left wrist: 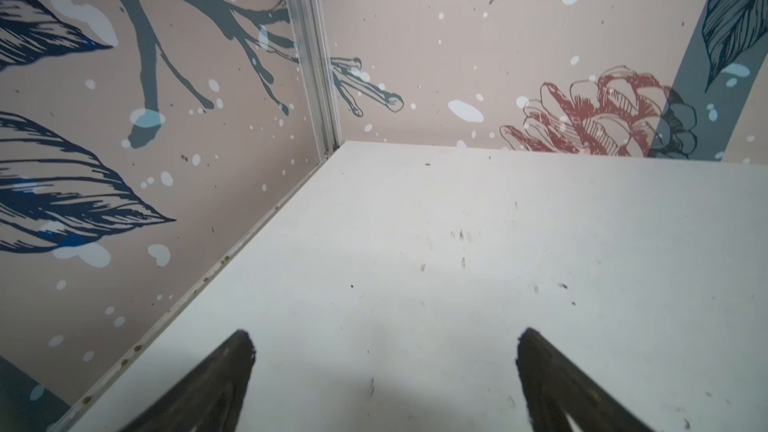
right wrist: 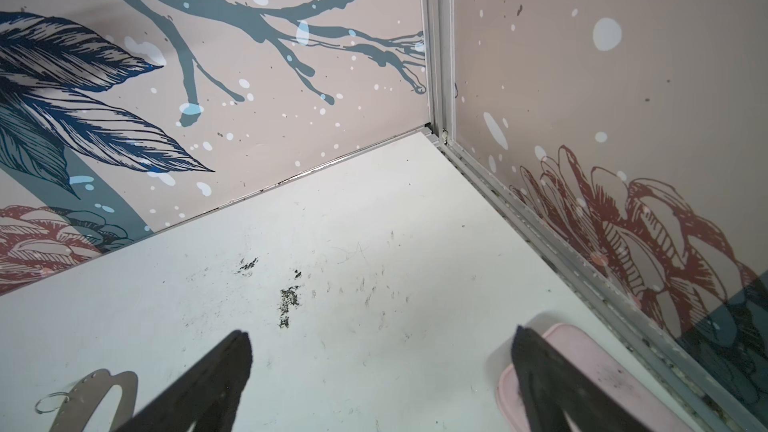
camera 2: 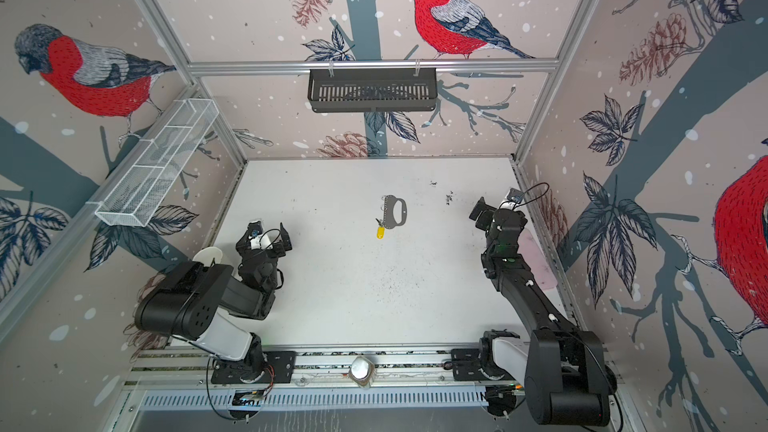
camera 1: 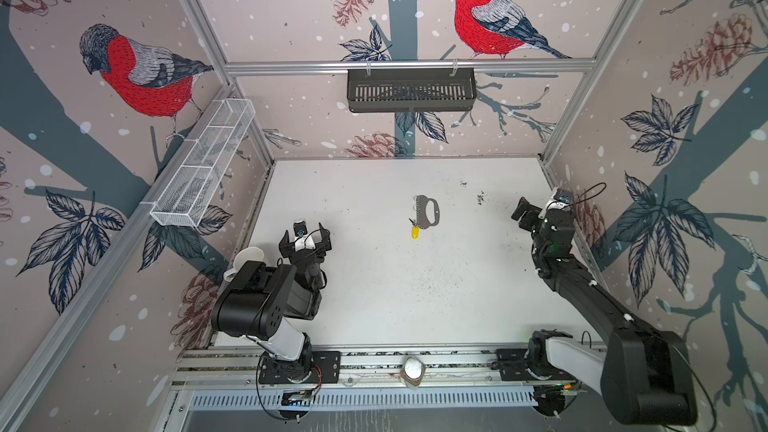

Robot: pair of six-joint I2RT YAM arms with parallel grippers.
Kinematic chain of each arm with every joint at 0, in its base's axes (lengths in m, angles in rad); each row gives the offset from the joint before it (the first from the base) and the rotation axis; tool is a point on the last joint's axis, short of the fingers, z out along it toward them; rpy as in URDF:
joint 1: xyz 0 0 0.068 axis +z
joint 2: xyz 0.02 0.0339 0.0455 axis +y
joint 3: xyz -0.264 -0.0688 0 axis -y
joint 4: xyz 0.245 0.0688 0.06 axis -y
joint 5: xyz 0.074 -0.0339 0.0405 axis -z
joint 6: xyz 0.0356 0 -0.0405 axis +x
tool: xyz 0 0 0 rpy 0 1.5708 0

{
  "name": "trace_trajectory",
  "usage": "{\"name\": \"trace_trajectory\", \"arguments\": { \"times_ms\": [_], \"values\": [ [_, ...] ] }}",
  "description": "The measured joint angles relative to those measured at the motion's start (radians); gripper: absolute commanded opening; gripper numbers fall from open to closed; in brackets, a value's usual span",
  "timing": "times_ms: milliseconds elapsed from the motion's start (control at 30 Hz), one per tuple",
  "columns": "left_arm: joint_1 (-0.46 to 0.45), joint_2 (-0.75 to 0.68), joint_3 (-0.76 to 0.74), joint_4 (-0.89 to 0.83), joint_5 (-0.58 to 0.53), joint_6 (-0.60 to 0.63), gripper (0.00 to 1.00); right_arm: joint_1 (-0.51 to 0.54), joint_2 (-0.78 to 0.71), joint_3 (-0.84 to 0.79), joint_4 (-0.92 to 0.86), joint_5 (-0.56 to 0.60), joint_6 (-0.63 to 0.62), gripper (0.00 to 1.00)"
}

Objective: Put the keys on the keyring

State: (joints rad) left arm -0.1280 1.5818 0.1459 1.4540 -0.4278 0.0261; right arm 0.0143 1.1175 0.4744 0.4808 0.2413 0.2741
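Left gripper [camera 1: 305, 238] jaws spread wide, empty, above left part of white table [camera 1: 374, 297]; white cup [camera 1: 248, 261] just behind its arm. Keyring [camera 1: 428, 211] flat near table centre, well apart from both grippers; keys [camera 1: 414, 229] with yellow tag touching keyring's near end. Right gripper [camera 1: 524, 213] jaws wide, empty, near right wall; pink tray [right wrist: 582, 371] under it

White mesh basket [camera 1: 203, 164] and black rack [camera 1: 411, 90] on walls.
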Motion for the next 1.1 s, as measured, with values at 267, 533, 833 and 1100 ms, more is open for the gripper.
{"name": "trace_trajectory", "arguments": {
  "times_ms": [267, 533, 833, 1100],
  "values": [
    [0.001, -0.001, 0.053, -0.051, -0.020, -0.011, 0.99, 0.039, 0.032, -0.154, 0.246, -0.008, -0.148, 1.00],
    [0.001, -0.001, 0.055, -0.054, -0.021, -0.011, 0.99, 0.042, 0.147, -0.226, 0.414, -0.072, -0.202, 1.00],
    [0.001, -0.001, 0.055, -0.054, -0.021, -0.011, 0.99, 0.024, 0.182, -0.323, 0.600, -0.101, -0.202, 1.00],
    [0.001, -0.001, 0.055, -0.055, -0.021, -0.011, 0.99, 0.011, 0.286, -0.308, 0.701, -0.122, -0.208, 1.00]
  ]
}}
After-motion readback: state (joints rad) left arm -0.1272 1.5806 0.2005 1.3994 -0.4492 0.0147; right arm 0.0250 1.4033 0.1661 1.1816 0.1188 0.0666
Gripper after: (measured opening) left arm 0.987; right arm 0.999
